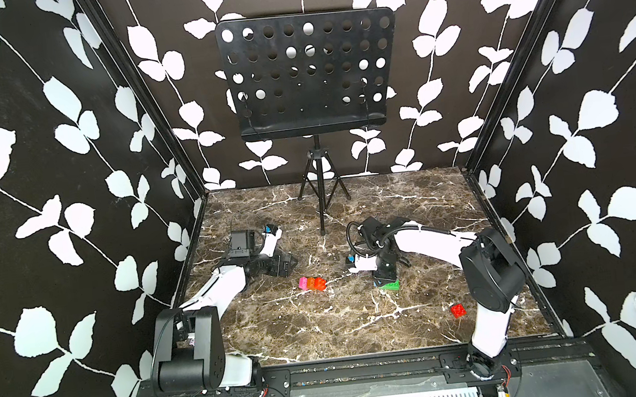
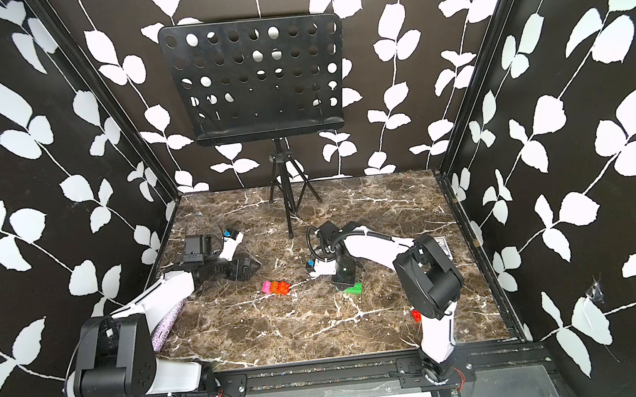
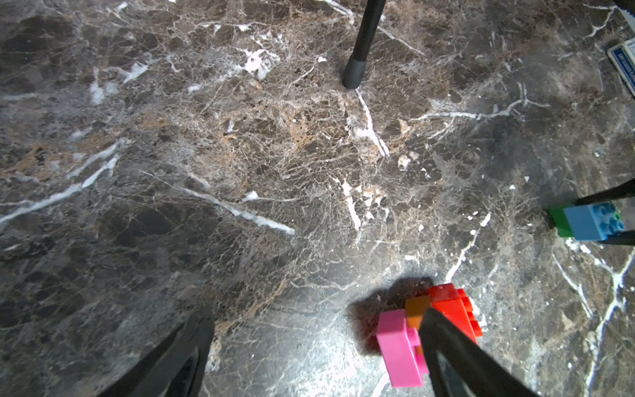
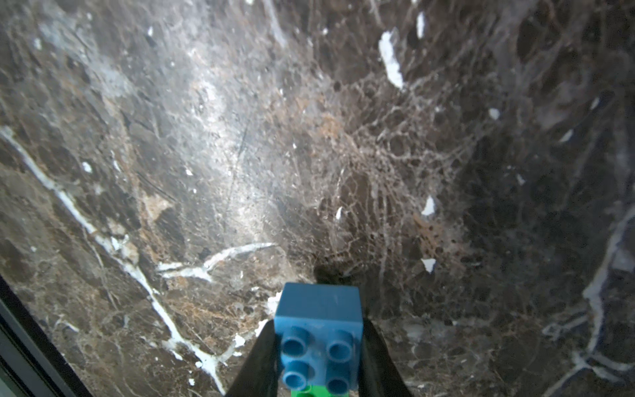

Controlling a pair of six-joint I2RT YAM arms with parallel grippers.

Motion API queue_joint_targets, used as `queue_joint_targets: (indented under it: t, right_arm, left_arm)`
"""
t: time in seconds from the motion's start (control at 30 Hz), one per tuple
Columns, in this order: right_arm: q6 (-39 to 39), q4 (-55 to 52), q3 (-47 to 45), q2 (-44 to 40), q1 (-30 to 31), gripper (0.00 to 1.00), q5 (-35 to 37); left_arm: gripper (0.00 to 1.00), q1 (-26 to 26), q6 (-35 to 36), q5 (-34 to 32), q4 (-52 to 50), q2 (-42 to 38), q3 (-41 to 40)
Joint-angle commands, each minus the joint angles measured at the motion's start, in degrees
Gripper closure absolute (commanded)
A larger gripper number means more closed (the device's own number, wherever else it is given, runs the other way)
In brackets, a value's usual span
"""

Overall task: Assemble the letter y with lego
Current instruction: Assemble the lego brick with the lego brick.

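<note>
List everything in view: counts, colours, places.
brick row: 1 (three joined bricks), pink-orange-red, mid-table
green brick: 1, green, on the table toward the right arm
blue brick: 1, blue, touching the green brick
red brick: 1, red, loose, near the right arm's lower link
music stand: 1, black, perforated, rear of table
table: 1, brown marble
left tool: 1, black, open, beside the brick row
right tool: 1, black, shut on the blue brick
</note>
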Motion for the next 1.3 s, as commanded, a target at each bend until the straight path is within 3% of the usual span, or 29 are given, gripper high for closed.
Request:
queue_joint_targets:
  t: [0.0, 0.17, 0.37, 0.57, 0.8, 0.9, 1.1, 1.27]
  right_arm:
    - [4.43, 5.42, -3.78, 0.92, 0.11, 0.83, 2.48]
    - [3.96, 9.36, -1.06, -1.47, 1.54, 0.82, 0.01]
    - [3.44, 9.85, 5.14, 2.23, 1.90, 0.77, -2.23]
    - [4.62, 8.41, 6.67, 3.79, 1.90, 0.59, -2.20]
    - [10.39, 9.05, 4.20, -2.67, 1.19, 0.49, 0.35]
    - [18.99, 9.08, 3.10, -7.90, -0.89, 0.49, 2.52]
    - [50.56, -0.23, -1.36, -18.13, -7.62, 0.49, 10.30]
    - [72.03, -9.67, -11.57, -28.50, -15.03, 0.51, 12.71]
  left_arm:
    - [0.05, 0.44, 0.59, -0.35, -0.78, -1.01, 1.12]
    - [0.05, 0.90, 0.34, -0.57, -0.80, -1.43, 1.24]
    - [0.05, 1.10, 0.30, -0.70, -0.74, -1.80, 1.24]
    - [0.05, 1.13, -0.12, -0.18, -0.36, -1.97, 0.92]
    - [0.05, 1.08, -1.86, 0.85, 0.12, -1.79, 1.11]
    - [0.05, 0.82, -2.81, 1.11, 0.13, -1.96, 1.53]
    - [0.05, -0.44, -4.05, 0.79, -0.10, -1.33, 2.30]
    - [0.05, -1.27, -5.17, 0.70, -0.02, -0.21, 2.86]
